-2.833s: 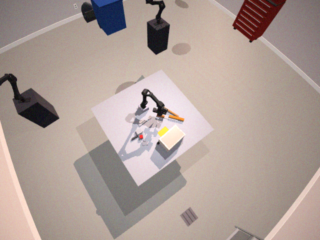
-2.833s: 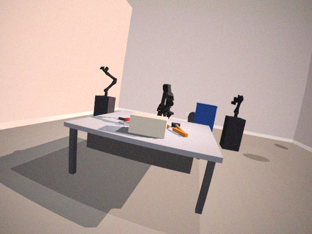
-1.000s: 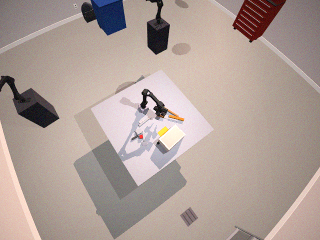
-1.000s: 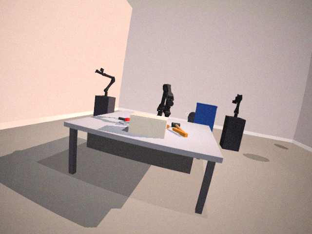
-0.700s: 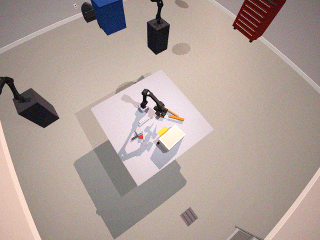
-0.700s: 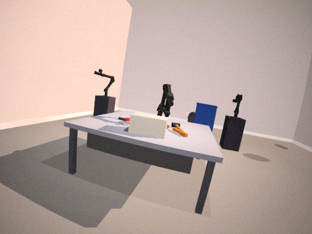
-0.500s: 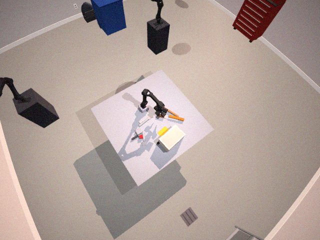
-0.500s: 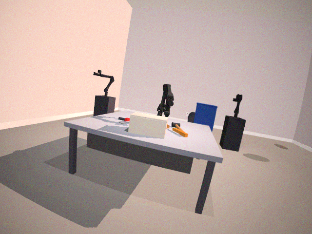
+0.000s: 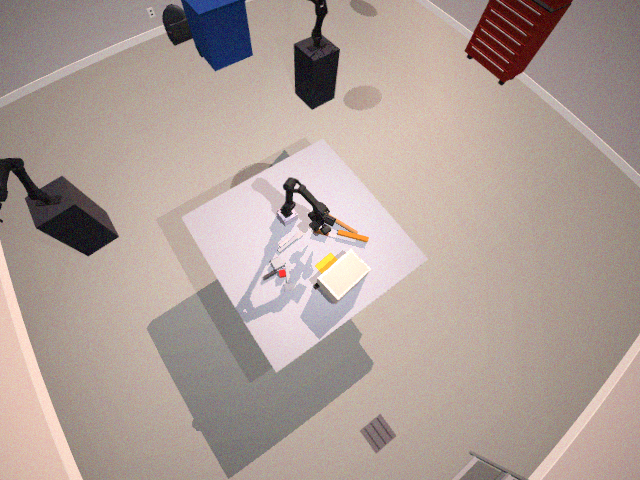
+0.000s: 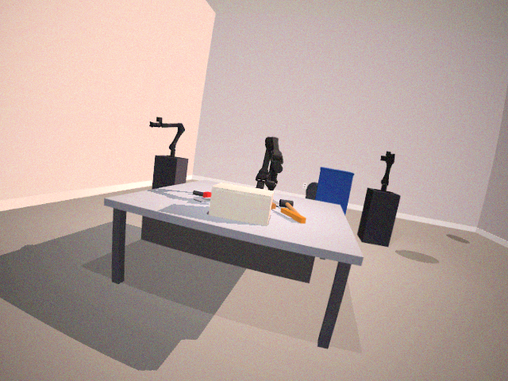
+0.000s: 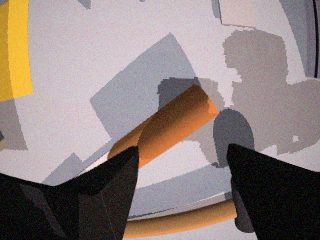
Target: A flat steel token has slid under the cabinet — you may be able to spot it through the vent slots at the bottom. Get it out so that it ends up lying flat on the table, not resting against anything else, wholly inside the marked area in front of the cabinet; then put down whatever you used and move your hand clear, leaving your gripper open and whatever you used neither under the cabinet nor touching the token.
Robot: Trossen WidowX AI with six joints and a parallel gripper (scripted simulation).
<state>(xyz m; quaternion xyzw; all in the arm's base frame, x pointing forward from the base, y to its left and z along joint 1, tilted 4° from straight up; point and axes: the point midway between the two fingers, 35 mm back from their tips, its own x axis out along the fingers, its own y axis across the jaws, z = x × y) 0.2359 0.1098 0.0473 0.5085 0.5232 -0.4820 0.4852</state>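
Observation:
My gripper is open and empty. It hangs low over a thick orange rod that lies flat on the table; the rod's near end shows between the fingers. The cream cabinet stands beyond it. The yellow marked area lies in front of the cabinet. The steel token is not visible in any view.
A hammer with a thin orange handle and dark head lies beside the rod. A red-tipped tool and a white strip lie left of the cabinet. My base is behind.

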